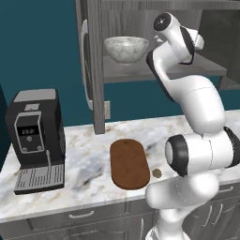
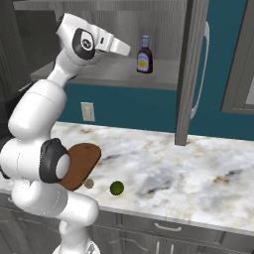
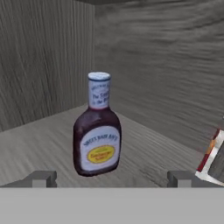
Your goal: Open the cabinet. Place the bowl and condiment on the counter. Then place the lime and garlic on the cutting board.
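Observation:
The cabinet (image 1: 95,70) stands open. The marbled bowl (image 1: 125,48) sits on its shelf. On the same shelf the dark condiment (image 2: 144,55) bottle stands upright, to the right of the bowl. My gripper (image 2: 125,49) is raised to shelf height in front of the condiment, apart from it. In the hand view the condiment (image 3: 97,131) stands straight ahead, and my gripper (image 3: 111,179) is open with nothing between the fingertips (image 3: 41,178). On the counter (image 2: 198,168) lie the cutting board (image 1: 129,164), the garlic (image 1: 157,173) beside it, and the lime (image 2: 117,188).
A black coffee machine (image 1: 36,140) stands at the counter's left end. The opened cabinet doors (image 2: 191,74) jut out over the counter on both sides of the arm. A red and white thing (image 3: 212,157) shows at the right edge of the hand view.

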Motion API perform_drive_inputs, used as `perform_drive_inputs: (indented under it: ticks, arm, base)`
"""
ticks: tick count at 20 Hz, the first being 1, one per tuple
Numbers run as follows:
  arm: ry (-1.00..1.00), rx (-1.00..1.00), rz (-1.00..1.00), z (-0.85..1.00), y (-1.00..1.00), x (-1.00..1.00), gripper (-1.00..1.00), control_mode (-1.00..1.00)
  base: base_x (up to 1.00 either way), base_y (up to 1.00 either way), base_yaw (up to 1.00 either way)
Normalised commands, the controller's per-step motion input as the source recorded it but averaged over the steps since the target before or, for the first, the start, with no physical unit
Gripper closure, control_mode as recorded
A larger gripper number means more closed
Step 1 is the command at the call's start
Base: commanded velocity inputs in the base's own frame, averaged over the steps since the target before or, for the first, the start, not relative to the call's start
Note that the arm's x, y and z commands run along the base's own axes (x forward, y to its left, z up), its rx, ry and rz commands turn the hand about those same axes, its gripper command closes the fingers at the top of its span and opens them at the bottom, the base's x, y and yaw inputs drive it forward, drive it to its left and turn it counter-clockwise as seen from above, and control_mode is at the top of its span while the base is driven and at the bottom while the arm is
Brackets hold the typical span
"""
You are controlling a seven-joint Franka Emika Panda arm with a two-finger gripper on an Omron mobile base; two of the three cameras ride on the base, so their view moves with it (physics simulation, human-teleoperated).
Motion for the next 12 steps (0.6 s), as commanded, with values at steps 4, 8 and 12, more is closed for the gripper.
perform_drive_inputs:
  ticks: [4, 8, 12]
  arm:
    - [0.00, 0.00, 0.00, 0.00, -0.04, 0.25, -1.00, -1.00]
    - [0.00, 0.00, 0.00, 0.00, -0.13, 0.18, -1.00, -1.00]
    - [0.00, 0.00, -0.03, 0.00, -0.22, 0.03, -1.00, -1.00]
  base:
    - [0.00, 0.00, 0.00]
    - [0.00, 0.00, 0.00]
    - [0.00, 0.00, 0.00]
